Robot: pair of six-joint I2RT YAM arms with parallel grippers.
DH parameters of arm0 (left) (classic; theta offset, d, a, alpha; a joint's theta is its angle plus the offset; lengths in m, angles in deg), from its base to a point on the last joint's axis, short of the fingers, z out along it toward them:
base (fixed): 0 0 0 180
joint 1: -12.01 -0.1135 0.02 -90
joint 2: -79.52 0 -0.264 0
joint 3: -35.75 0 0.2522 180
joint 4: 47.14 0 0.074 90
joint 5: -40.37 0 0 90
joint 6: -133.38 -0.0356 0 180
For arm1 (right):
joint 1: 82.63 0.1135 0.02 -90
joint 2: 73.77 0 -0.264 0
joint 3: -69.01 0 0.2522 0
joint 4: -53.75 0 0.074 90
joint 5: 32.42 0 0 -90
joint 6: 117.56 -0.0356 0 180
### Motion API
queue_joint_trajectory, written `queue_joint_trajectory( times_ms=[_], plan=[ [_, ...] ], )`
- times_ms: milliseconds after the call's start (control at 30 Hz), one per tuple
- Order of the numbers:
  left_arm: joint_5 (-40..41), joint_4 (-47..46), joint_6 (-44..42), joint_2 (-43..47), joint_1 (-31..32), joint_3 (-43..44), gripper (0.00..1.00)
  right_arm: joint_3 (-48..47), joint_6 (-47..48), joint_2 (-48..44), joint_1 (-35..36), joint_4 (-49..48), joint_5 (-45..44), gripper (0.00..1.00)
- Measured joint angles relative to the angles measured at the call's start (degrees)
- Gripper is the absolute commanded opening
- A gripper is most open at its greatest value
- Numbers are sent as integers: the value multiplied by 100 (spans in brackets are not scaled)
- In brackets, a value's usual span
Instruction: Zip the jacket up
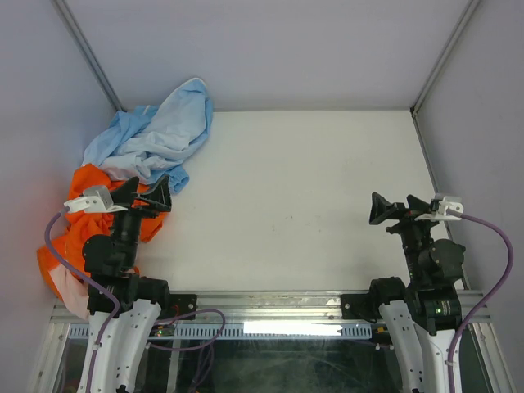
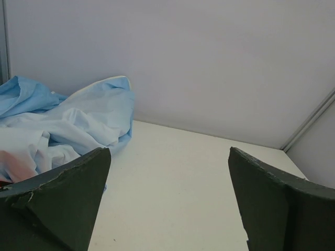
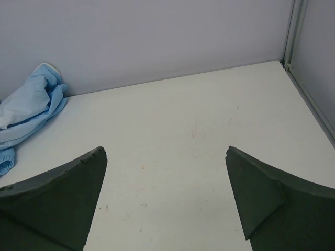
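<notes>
Crumpled orange jacket lies in front of soft, rumpled blue cloth.

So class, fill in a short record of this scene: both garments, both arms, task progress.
jacket: orange, crumpled at the left edge of the table
blue garment: heaped behind it, touching
left gripper: fingers open, empty, near the jacket
right gripper: fingers open, empty, over bare table
task: not begun, jacket not held
</notes>
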Motion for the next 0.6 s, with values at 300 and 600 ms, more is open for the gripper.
queue_joint_trajectory(
  times_ms=[300, 600],
  plan=[
    [190, 7, 7, -162, 0, 0, 99, 0, 2, 7, -15, 0, -57, 100],
    [951, 507, 151, -1200, 0, 295, 99, 0, -13, 46, -15, 0, -109, 100]
  ],
)
